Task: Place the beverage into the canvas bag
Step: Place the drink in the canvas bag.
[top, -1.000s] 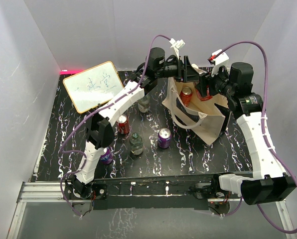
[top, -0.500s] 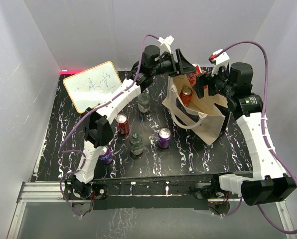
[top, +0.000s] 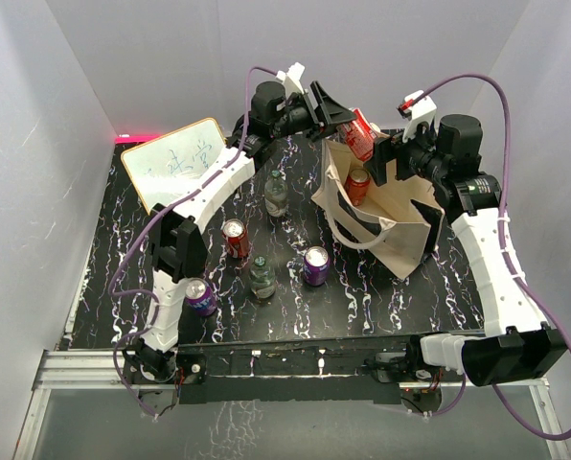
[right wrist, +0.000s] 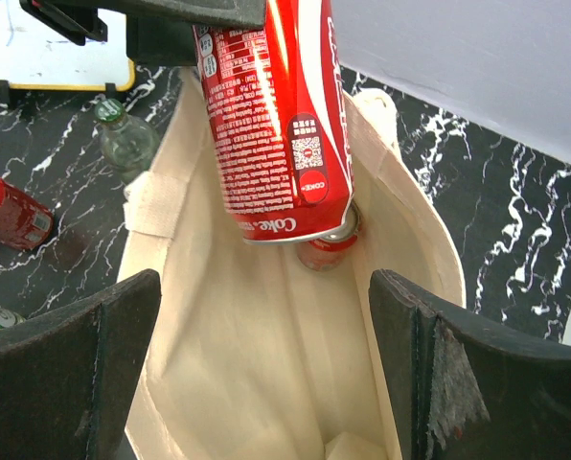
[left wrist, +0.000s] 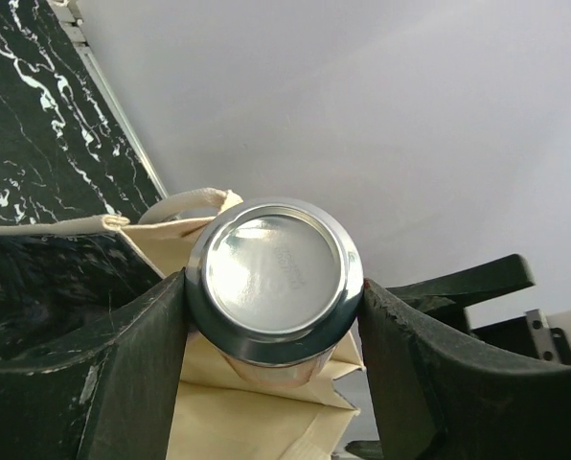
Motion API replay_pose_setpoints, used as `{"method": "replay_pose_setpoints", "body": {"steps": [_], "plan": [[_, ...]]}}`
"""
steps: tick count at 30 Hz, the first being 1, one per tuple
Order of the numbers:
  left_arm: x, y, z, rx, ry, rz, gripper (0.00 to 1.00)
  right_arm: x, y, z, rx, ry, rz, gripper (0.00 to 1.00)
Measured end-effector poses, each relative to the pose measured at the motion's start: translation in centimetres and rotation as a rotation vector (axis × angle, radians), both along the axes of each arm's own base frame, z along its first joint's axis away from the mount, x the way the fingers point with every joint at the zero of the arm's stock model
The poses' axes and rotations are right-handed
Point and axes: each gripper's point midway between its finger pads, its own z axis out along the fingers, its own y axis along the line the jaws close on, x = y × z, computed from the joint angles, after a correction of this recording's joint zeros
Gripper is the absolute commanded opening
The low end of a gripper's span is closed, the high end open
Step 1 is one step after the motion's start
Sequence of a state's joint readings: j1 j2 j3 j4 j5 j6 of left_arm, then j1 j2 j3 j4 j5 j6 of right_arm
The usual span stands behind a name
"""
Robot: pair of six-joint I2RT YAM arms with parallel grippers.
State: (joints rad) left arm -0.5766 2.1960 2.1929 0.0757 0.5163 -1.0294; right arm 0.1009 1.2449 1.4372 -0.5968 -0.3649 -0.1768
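The black marbled table (top: 381,287) carries everything. On its right half stands the canvas bag (top: 400,230), upright and with its mouth gaping; one loop handle hangs down its near face. A second red can (top: 358,185) sits deep inside the bag. From the right wrist it is mostly hidden, and I cannot tell whether it stands or leans.

A whiteboard (top: 175,165) lies at the far left corner.

The left gripper (top: 348,120) reaches over the bag's far rim, its jaws closed on the sides of a red cola can (right wrist: 276,125). This can hangs tilted, its lower end just at the open mouth and directly above the can already inside. The right gripper (right wrist: 262,287) hovers over the same opening, jaws spread wide and holding nothing.

Left of the bag on the table stand two bottles (top: 277,195) (top: 261,277), then three loose cans: one red (top: 235,238), two purple (top: 315,265) (top: 200,296), all apart from each other.
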Motion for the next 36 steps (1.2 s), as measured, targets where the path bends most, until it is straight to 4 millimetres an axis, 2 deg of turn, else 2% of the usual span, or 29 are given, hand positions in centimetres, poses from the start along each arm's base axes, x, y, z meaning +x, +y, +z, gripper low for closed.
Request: {"method": "replay_pose_setpoints", "body": {"steps": [5, 13, 16, 25, 36], "plan": [[-0.7, 0.8, 2.5, -0.034, -0.009, 0.004, 0.0, 0.7, 0.8, -0.2, 0.04, -0.016, 0.025, 0.92], [-2.3, 2.1, 6.9, -0.096, -0.049, -0.001, 0.0, 3.0, 2.2, 0.0, 0.122, -0.042, 0.058, 0.9], [-2.6, 2.3, 7.8, -0.11, -0.059, -0.006, 0.0, 3.3, 2.7, 0.4, 0.152, -0.062, 0.073, 0.89], [-2.5, 2.1, 6.7, -0.103, -0.02, -0.006, 0.0, 3.5, 3.8, 2.5, 0.221, -0.122, 0.115, 0.86], [-2.5, 2.1, 6.4, -0.103, -0.004, -0.006, 0.0, 3.5, 4.2, 3.1, 0.241, -0.136, 0.127, 0.73]]}}
